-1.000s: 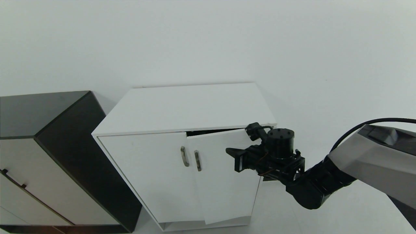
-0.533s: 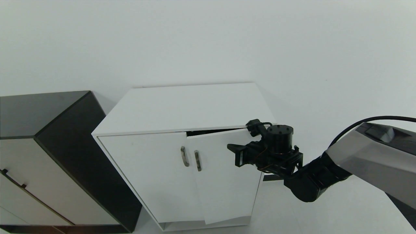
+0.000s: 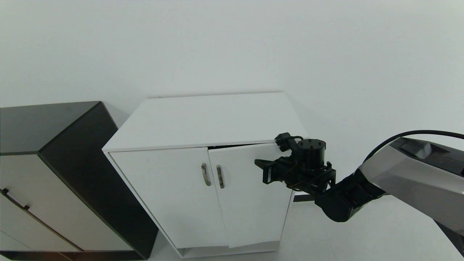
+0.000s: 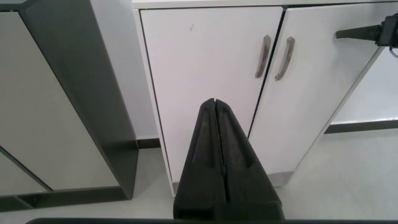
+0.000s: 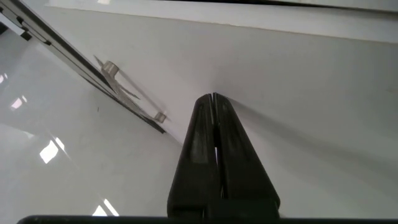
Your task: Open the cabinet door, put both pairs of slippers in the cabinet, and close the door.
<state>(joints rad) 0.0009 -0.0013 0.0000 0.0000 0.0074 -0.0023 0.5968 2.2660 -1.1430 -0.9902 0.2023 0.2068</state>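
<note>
The left jaws are seen pressed together, with nothing held, kept low and well apart from the white cabinet (image 4: 149, 93). Straight ahead of their tips the left door (image 4: 205, 68) is found shut. The right door (image 4: 311, 106) is set beside it, and the two upright metal handles (image 4: 265, 56) are seen side by side beyond the tips, higher up.

The right jaws are likewise closed flat on each other, with nothing gripped. Their tips are laid against the face of the right door, apparently touching it, on the hinge side of its upper part. The door's own handle (image 3: 219, 177) is found well to the side of those tips, toward the cabinet's middle.

The right door is left a crack ajar: a thin dark gap (image 3: 232, 146) is shown along its top edge, just above and beyond the right jaws.

Farther off, the cabinet's flat white top (image 3: 203, 119) is seen. On the far side from the right jaws, a black-sided unit (image 3: 72, 156) with pale fronts is placed just beside the cabinet. A pale floor (image 3: 362, 235) is seen below, and a plain white wall (image 3: 232, 43) behind everything.
</note>
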